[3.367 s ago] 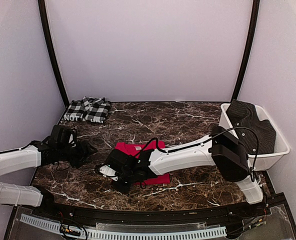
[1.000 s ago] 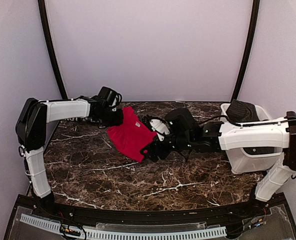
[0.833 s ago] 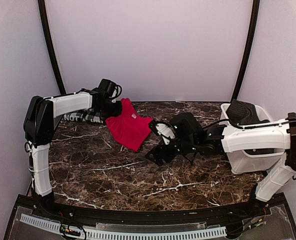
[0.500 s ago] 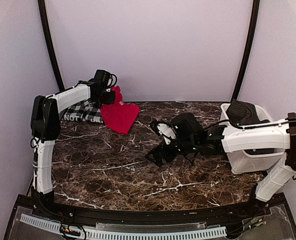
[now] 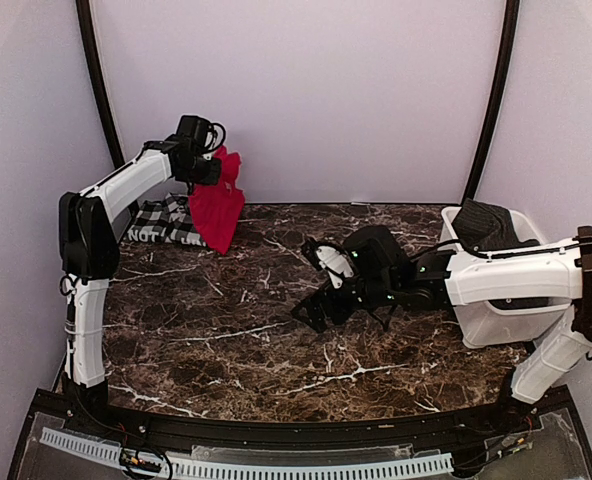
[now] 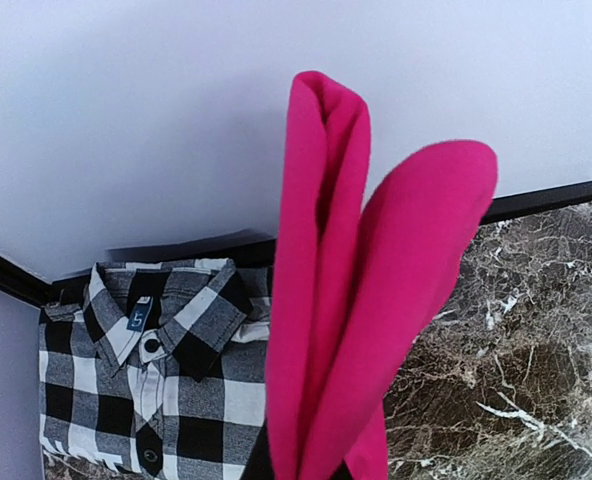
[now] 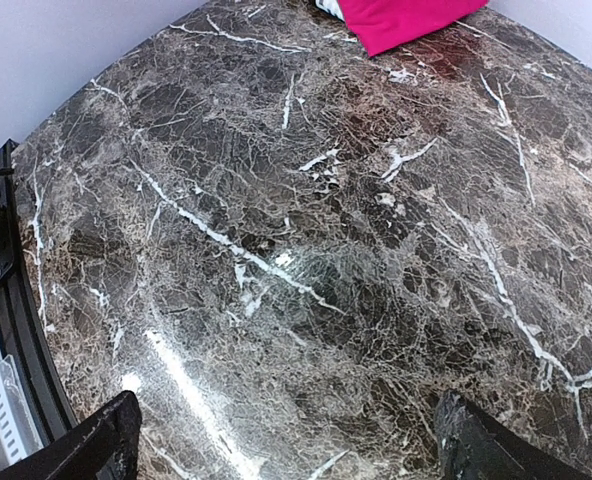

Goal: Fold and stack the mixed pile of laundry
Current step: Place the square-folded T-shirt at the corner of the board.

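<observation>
Dark brown marble veined with white forms the table (image 5: 276, 340) on which two white-and-black robot arms work, seen against pale walls. The right arm (image 5: 496, 275) reaches in low from the right side toward the middle of the table, passing in front of a white plastic bin (image 5: 496, 325) at the right edge, where a dark cloth (image 5: 486, 222) lies heaped. The left arm (image 5: 126, 185) stands tall along the left side and stretches up toward the back left corner. In that corner a black-and-white checked shirt (image 5: 161, 222) lies flat and folded, collar and buttons up, against the back wall, white lettering showing on its near edge. Just above its right edge hangs the bright red garment (image 5: 216, 205), folded in soft loops and raised off the marble; whether its lowest tip touches the table cannot be told. The left gripper (image 5: 208, 168) is clamped on the top of the red garment, which fills the centre of the left wrist view and partly covers the shirt behind it. The right gripper (image 5: 314, 285) hovers over bare marble near the table's centre, well apart from both garments, holding nothing; its fingers (image 7: 96, 445) are spread wide at the lower corners of the right wrist view.
</observation>
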